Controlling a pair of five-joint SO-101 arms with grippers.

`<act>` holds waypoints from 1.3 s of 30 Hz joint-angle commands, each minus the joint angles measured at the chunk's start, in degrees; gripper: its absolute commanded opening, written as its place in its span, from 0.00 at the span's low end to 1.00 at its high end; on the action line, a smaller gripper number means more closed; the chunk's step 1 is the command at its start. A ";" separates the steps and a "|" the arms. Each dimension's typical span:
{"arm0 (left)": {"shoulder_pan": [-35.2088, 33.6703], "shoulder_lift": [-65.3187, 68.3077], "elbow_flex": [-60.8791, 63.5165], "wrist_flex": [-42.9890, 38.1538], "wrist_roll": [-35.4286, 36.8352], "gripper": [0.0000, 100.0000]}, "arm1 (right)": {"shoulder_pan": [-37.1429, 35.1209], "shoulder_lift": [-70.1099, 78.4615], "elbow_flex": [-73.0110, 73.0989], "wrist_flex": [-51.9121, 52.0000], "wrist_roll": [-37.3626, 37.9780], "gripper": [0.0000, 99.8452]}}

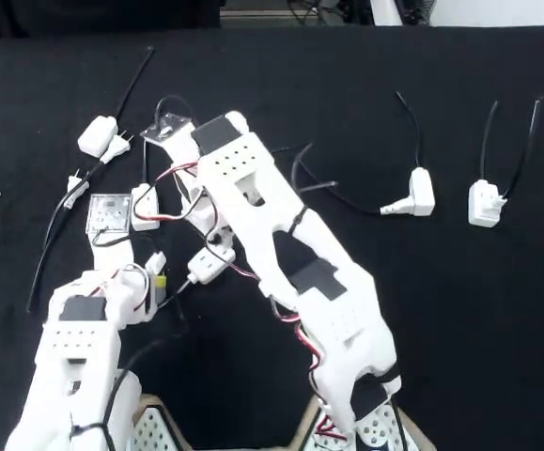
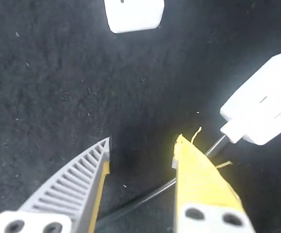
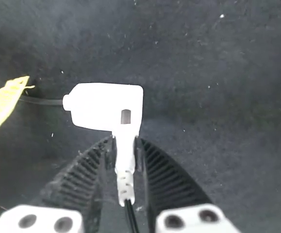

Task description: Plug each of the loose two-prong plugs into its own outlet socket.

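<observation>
My right gripper (image 3: 124, 143) is shut on a white plug at a white outlet socket (image 3: 106, 106), which has a slot in its face, and the plug's black cord runs back between the fingers. In the high view this socket (image 1: 208, 263) lies mid-left on the black mat, under my right gripper (image 1: 218, 241). Beside it my left gripper (image 2: 140, 148) hangs open over bare mat, with the same socket (image 2: 266, 104) just off its yellow finger (image 2: 198, 170). A loose two-prong plug (image 1: 102, 138) lies at the far left. Another white block (image 1: 145, 207) sits ahead of my left gripper (image 1: 157, 274).
A small plug (image 1: 74, 193) lies at the left. Two more white plug bodies (image 1: 420, 195) (image 1: 483, 203) with black cords rest at the right. Loose cords cross the mat near the right arm (image 1: 281, 244).
</observation>
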 commanded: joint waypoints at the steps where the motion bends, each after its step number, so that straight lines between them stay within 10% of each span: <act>1: -0.40 -4.48 -0.48 2.29 -0.35 0.21 | 1.32 0.57 -2.42 1.93 0.35 0.01; 39: -0.66 -5.71 -0.22 2.29 -0.35 0.21 | 8.44 -17.45 15.60 1.93 0.00 0.01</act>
